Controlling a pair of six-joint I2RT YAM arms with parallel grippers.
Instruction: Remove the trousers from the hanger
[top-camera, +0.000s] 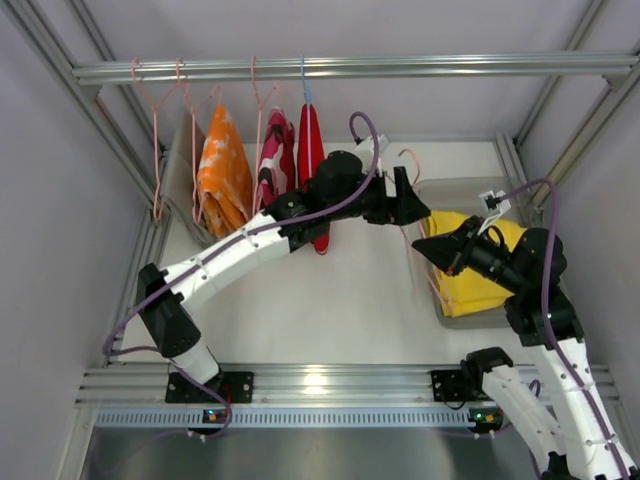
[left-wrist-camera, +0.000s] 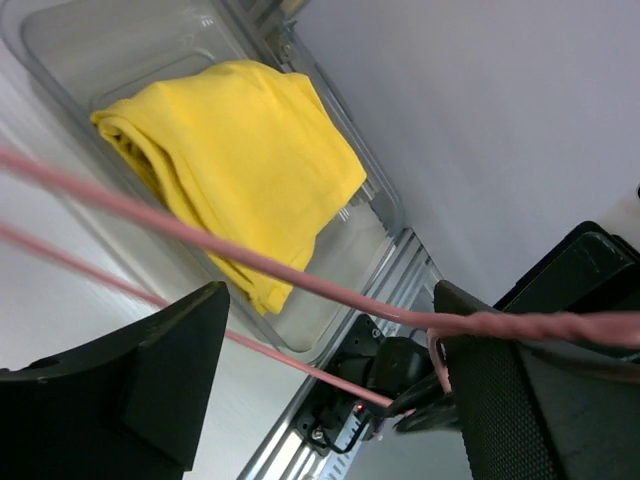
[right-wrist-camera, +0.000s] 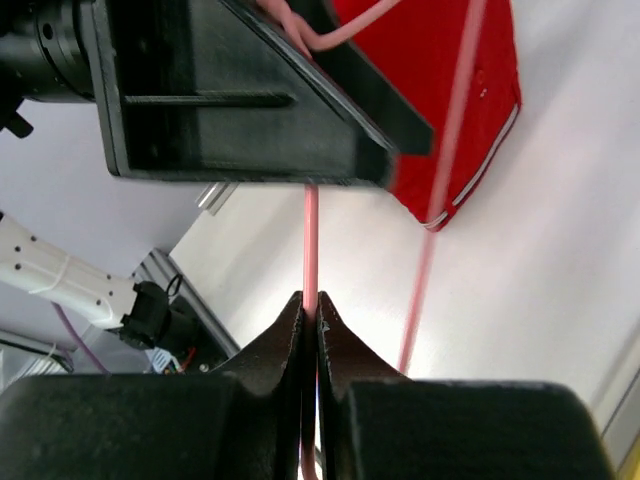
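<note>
The right tool (right-wrist-camera: 309, 300) pinches the bare hanger (right-wrist-camera: 311, 230) wire and the left tool (left-wrist-camera: 330, 300) has opened to let go of it, handing it over to the right.

Yellow trousers (top-camera: 470, 287) lie off the hanger, folded into a rumpled bundle in a clear tub (top-camera: 452, 184) at the right edge of the table (top-camera: 330, 300), toward its far-right corner. The hanger (left-wrist-camera: 200, 232), a thin pale pink wire, sits bare in the air just left of the tub, its long strands slanting above the table. One strand is pinched in the closed right gripper (right-wrist-camera: 311, 325). Its twisted neck rests against one finger of the wide-spread left gripper (left-wrist-camera: 330, 305).
</note>
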